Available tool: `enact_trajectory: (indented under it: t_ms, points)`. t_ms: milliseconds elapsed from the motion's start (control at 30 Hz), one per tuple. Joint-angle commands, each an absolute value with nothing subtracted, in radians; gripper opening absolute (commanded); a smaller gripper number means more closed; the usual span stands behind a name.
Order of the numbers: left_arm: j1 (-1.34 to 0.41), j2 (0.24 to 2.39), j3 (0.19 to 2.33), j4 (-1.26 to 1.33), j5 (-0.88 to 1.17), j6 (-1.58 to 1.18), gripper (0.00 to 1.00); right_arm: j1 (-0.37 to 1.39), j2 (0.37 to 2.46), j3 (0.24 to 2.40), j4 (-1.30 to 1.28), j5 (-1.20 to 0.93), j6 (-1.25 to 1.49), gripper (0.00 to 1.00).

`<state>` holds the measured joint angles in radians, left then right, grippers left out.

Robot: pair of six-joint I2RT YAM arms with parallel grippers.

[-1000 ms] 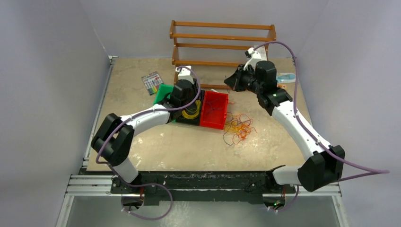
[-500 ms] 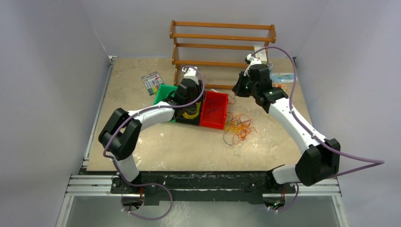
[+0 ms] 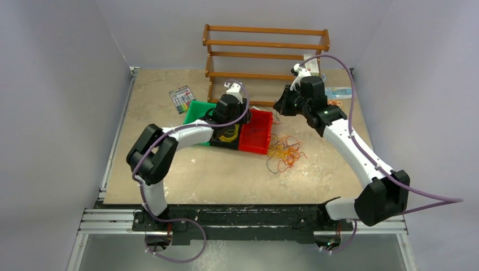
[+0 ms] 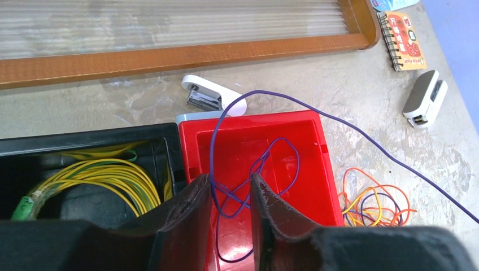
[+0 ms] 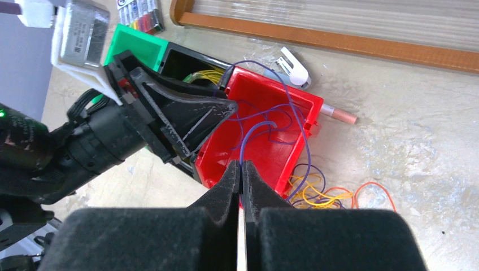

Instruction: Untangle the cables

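One purple cable, red bin, wooden rack

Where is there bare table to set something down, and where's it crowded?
Bare: the table strip between the red bin and the near edge, and the far left corner beside the marker pack. Crowded: around that bin, the cables and the rack.

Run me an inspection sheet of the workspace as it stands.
Surface: tan tabletop, scuffed.
Job's things: purple cable runs from right hand into red bin; yellow cables in black bin; mixed tangle beside red bin.
Clutter: white stapler, second stapler, notepad, marker set, green bin.
Grippers: left hand open, purple strands between its fingers; right hand shut on purple cable.
Cables: lilac hoses along both arms.
Surroundings: wooden rack at back.
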<state>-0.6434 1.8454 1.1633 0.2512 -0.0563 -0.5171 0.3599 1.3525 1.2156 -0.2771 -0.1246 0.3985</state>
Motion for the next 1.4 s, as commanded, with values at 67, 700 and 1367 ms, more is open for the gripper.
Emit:
enact_trajectory:
  t_ms: [67, 700, 1367]
  points:
    - [-0.640, 1.848, 1.209, 0.308, -0.005, -0.535, 0.17, 0.363, 1.343, 1.223, -0.212, -0.193, 0.379, 0.00]
    - [-0.736, 1.806, 1.145, 0.209, -0.029, -0.566, 0.02, 0.364, 1.472, 1.197, 0.091, -0.542, 0.529, 0.00]
    - [-0.742, 1.714, 1.081, 0.118, -0.259, -0.563, 0.04, 0.363, 1.610, 1.132, 0.215, -0.497, 0.579, 0.00]
